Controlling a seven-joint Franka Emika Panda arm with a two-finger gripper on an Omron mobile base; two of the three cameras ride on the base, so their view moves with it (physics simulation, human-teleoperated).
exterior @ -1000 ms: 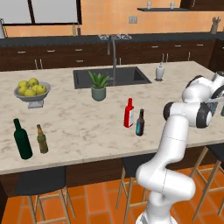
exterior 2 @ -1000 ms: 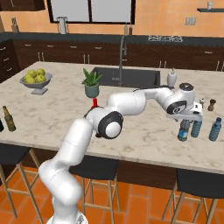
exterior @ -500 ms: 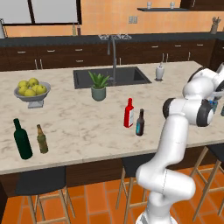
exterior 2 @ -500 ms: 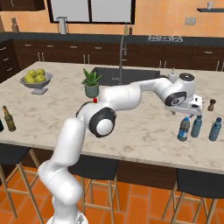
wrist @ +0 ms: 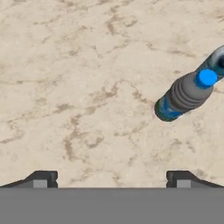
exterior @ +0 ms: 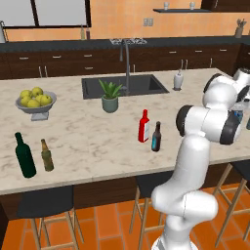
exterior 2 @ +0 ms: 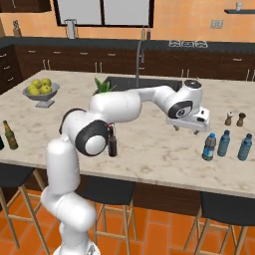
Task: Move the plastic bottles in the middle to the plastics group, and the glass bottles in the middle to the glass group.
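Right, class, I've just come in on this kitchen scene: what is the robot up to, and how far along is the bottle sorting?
The gripper hangs open and empty above the counter, beside the water bottle. That bottle stands upright next to the two blue plastic bottles. The red bottle and the brown bottle wait mid-counter, not yet moved to the green wine bottle and amber bottle.

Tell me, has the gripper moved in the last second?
Yes. In the right base view the open gripper has risen off the bottles and drawn back toward the sink.
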